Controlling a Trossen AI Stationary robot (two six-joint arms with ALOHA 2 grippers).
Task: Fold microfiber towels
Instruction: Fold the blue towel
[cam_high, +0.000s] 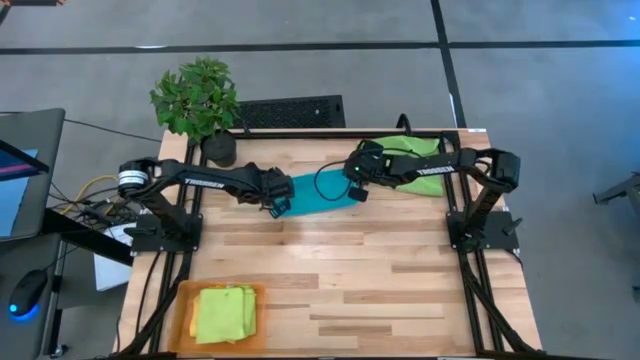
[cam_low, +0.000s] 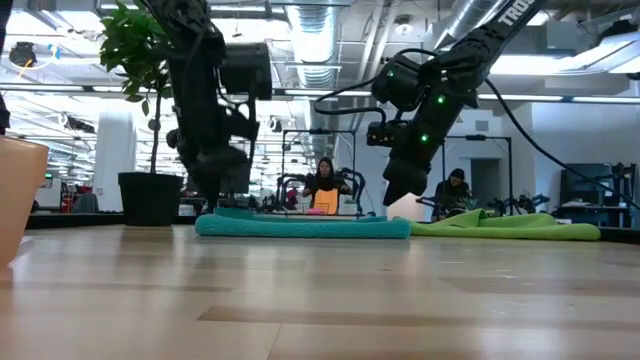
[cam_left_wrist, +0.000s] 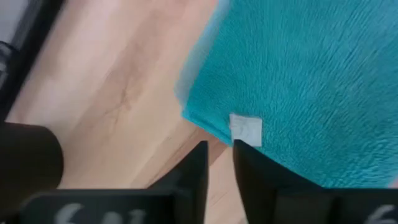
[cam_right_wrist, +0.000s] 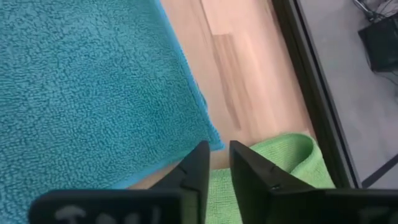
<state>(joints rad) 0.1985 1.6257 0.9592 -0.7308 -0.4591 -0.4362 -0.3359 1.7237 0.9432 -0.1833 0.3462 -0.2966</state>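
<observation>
A teal towel (cam_high: 318, 192) lies flat on the far middle of the table, apparently folded into a strip; it also shows in the low view (cam_low: 300, 227). My left gripper (cam_high: 279, 207) is slightly open, low at the towel's near left corner with its white label (cam_left_wrist: 245, 129). My right gripper (cam_high: 357, 192) is slightly open and empty, raised above the towel's right end (cam_right_wrist: 186, 112). A lime green towel (cam_high: 415, 158) lies crumpled under the right arm. A folded lime green towel (cam_high: 225, 314) with a yellow edge (cam_high: 243, 291) lies in the orange tray (cam_high: 185, 300). My left gripper's slightly open fingers (cam_left_wrist: 249, 168) point down at the teal towel's labelled corner (cam_left_wrist: 227, 134). I cannot tell whether they touch it. The towel lies flat on the table.
A potted plant (cam_high: 200, 105) stands at the table's far left corner, and a black grille (cam_high: 290, 110) lies behind the far edge. The black frame rails (cam_high: 470, 260) run along both sides. Bare wood (cam_high: 380, 280) shows in the near middle and right.
</observation>
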